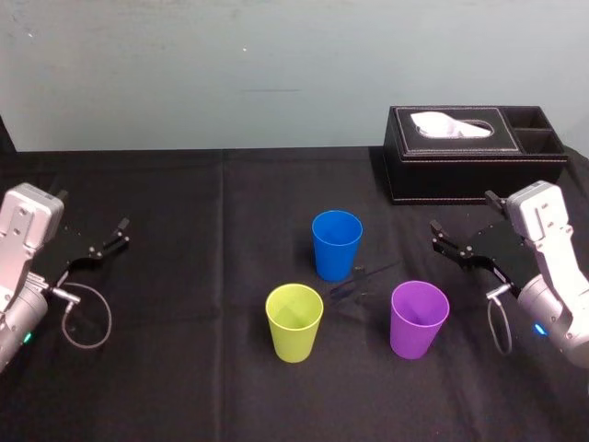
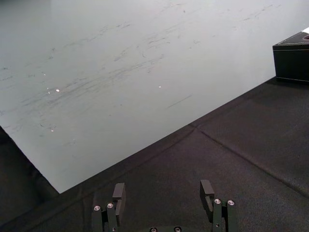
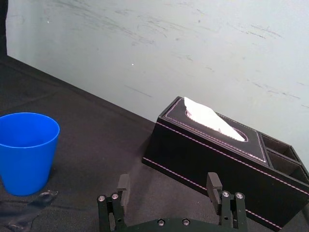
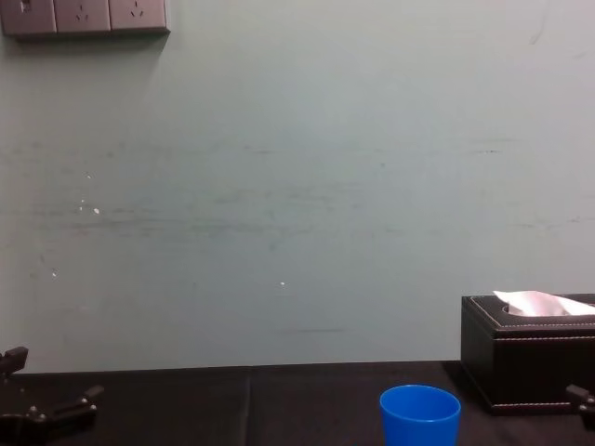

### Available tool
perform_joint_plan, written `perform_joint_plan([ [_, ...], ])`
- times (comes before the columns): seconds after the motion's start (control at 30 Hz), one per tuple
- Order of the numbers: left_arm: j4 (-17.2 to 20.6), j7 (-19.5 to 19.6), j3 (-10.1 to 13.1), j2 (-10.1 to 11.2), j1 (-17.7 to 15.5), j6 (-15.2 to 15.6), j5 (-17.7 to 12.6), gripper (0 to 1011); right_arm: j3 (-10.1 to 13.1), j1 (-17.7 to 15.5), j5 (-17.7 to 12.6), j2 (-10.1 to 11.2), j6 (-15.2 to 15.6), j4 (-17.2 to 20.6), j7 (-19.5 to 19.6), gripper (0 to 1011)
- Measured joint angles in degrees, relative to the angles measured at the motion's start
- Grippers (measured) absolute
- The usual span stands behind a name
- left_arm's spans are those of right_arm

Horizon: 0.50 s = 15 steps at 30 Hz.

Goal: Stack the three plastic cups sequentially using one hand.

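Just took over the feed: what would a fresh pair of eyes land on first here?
Three bright cups standing apart on the black cloth: the blue cup at the back, the yellow-green cup front left, the purple cup front right. A black tissue box sits far right; the left tool and right tool hang open at either side, empty.
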<state>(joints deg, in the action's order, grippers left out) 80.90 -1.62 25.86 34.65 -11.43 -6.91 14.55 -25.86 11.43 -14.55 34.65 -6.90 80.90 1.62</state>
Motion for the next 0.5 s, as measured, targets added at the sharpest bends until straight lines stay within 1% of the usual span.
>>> perform_joint_plan([
  [0.5, 0.0, 0.0, 0.0, 0.0, 0.0, 0.0, 0.0, 1010, 0.0, 0.0, 0.0, 0.0, 0.0, 0.0, 0.0, 1004],
])
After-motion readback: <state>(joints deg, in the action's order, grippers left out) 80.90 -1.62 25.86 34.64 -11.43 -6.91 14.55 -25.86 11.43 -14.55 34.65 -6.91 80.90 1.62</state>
